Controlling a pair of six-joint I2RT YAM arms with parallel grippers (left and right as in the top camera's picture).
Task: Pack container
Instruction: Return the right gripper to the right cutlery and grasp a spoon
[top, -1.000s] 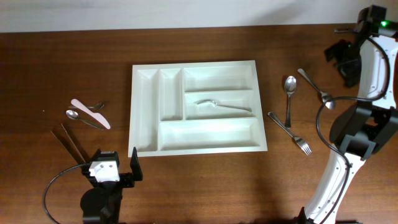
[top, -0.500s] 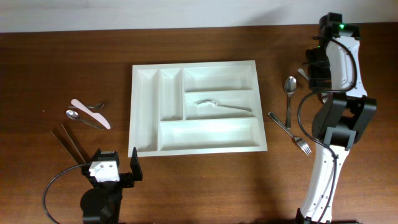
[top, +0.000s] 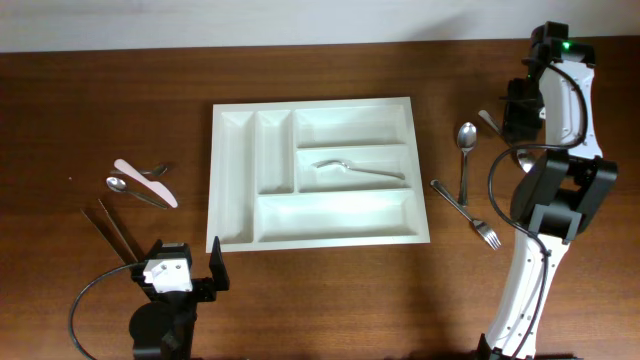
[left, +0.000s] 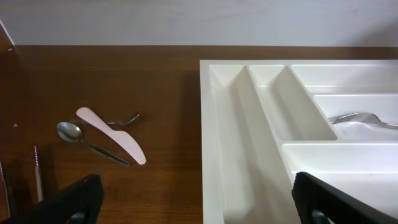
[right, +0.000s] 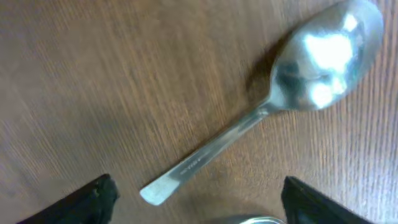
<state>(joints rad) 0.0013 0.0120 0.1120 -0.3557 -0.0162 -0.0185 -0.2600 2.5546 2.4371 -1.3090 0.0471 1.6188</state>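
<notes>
The tray (top: 340, 215) lies flat at the middle of the overhead frame, on the brown table (top: 90, 100). One metal utensil (top: 350, 166) is seen in its middle long compartment. The right claw (top: 518, 108) is held at the upper right, well apart from the tray's right edge, with a spoon (top: 466, 140) and a fork (top: 468, 217) lying between them. Its fingers (right: 93, 199) are spread wide and nothing is grasped. In the right wrist view a shiny spoon (right: 298, 81) is seen on the wood, its handle end between the fingers and touched by neither. The left claw (top: 190, 262) is held at the lower left, just beside the tray's lower left corner, spread wide and empty.

A second ago the right arm was at the far right edge of the frame. It is now found nearer the tray, over a utensil that was then fully seen. The tray and the left claw are unchanged.

Of that covered utensil a handle end (top: 487, 120) and part of the head are shown. It is the shiny spoon. The pink knife (top: 145, 183) and chopsticks (top: 112, 228) are seen at the left.
</notes>
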